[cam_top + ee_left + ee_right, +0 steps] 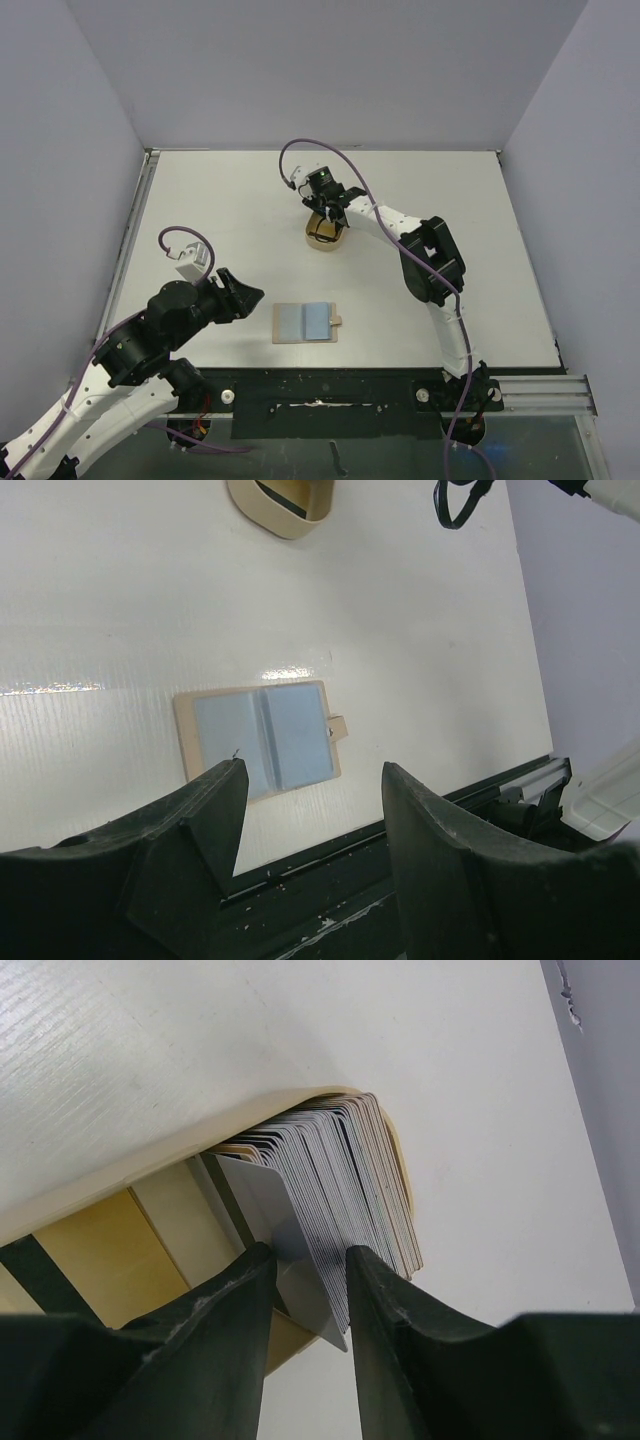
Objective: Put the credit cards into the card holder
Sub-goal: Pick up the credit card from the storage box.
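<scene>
The left fingers (190,830) stand wide apart with nothing between them, hanging above the surface (120,600). The card holder (262,740) lies just beyond their tips, spread flat with both clear pockets up and its strap tab on the side toward the other arm.

Well apart from it, a tan tray (120,1185) sits under the right fingers (225,1330). The credit cards (340,1170) stand on edge in it as a tight stack. These fingers are drawn narrow on either side of one grey card (270,1210) that stands out from the stack. Whether they pinch it yet, I cannot tell.

The step in hand looks like picking a first card. The next move likely calls for a firm pinch, a straight lift clear of the neighbouring cards, and then a carry to the holder.
</scene>
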`<state>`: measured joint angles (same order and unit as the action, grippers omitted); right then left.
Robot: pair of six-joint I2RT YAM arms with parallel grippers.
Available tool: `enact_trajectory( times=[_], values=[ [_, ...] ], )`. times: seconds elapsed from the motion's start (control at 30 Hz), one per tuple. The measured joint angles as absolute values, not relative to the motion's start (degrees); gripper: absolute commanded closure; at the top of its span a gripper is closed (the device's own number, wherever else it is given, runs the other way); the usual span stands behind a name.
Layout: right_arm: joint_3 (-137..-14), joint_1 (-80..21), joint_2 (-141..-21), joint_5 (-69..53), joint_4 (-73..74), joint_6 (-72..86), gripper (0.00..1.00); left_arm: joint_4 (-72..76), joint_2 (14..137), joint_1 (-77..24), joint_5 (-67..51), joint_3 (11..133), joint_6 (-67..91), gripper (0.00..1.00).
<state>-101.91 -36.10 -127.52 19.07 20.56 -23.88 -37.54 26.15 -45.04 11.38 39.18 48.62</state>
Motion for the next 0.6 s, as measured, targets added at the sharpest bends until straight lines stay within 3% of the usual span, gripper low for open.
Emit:
enact_trajectory(
  times=[0.23,0.47,0.6],
  values=[
    [-102.78,-36.14,-127.52,19.42,20.64,-24.43,0.79,-37.54,26.15,-45.04,11.38,39.18,48.64,0.45],
    [-102.96,-37.26,-126.76,19.33,21.58,-25.02,0.99,-37.54,26.17,-45.04,11.38,39.18,48.64,0.45],
    [-102.28,-38.85,-124.95,18.87,21.76,-24.93,1.0,-37.56,26.57,-45.04,11.38,39.18,48.69,0.45]
  ],
)
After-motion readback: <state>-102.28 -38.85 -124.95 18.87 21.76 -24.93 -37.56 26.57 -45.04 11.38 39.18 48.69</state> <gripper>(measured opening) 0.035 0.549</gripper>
